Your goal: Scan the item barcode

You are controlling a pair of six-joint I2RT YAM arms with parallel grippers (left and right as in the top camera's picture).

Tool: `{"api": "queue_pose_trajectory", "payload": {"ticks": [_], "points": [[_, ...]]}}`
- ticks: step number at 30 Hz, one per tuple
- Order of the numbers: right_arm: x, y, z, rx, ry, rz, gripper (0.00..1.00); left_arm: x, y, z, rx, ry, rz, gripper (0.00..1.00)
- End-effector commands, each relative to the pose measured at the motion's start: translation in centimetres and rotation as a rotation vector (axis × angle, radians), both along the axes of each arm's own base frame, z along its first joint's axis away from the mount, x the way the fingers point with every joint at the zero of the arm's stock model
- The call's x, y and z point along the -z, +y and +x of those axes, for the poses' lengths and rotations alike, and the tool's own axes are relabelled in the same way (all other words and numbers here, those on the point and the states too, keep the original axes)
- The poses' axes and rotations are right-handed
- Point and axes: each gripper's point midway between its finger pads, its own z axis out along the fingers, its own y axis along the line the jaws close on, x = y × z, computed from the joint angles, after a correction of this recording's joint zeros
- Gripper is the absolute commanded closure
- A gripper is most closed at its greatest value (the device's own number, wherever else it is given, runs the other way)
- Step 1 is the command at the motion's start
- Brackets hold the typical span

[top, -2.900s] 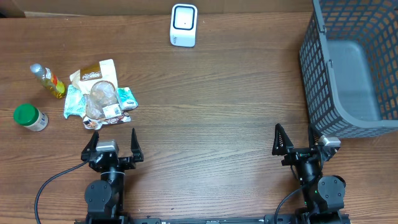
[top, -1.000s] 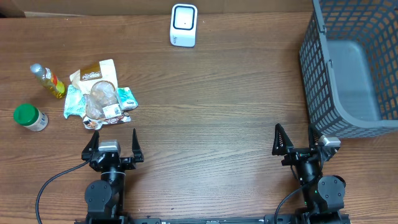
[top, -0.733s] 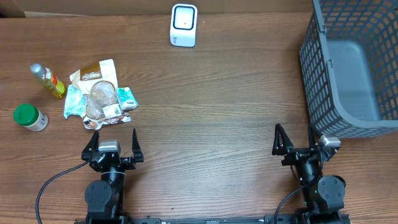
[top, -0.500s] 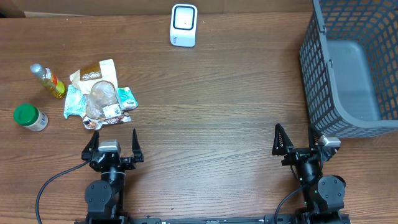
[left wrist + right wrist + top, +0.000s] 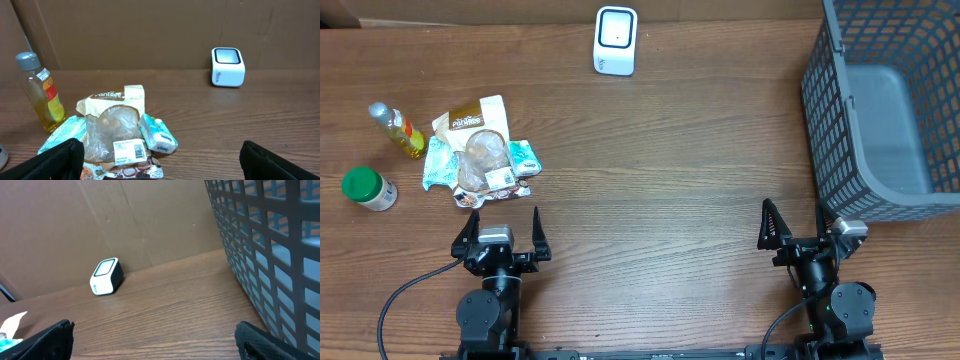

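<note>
On the left, a jar (image 5: 368, 188) with a green lid and a bottle (image 5: 397, 130) stand on the surface (image 5: 670, 180). Just right of them lies a pile of packs (image 5: 480, 155), and the top one shows a barcode label. The left gripper (image 5: 504, 213) sits on the near side of the pile, wide open and empty. The scanner (image 5: 615, 40) stands at the far edge. The right gripper (image 5: 793, 206) is open and empty too, beside the basket (image 5: 817, 110).

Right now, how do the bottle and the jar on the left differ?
The bottle is tall and slim with a grey cap; the jar is squat with a green lid. The bottle shows yellow liquid; the jar's side is pale. Both stand capped, left of the packets.
</note>
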Motion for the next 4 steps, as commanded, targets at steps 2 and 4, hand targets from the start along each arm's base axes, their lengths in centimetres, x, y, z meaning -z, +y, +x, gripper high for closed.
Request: {"api": "queue_pose_trajectory", "payload": {"ticks": [2,4], "points": [[0.1,-0.07,0.01,0.001,-0.007,0.003,0.0,-0.08,-0.11,-0.02,0.009,-0.007,0.018,0.0],[0.1,-0.07,0.01,0.001,-0.007,0.003,0.0,-0.08,-0.11,-0.02,0.009,-0.007,0.018,0.0]]}}
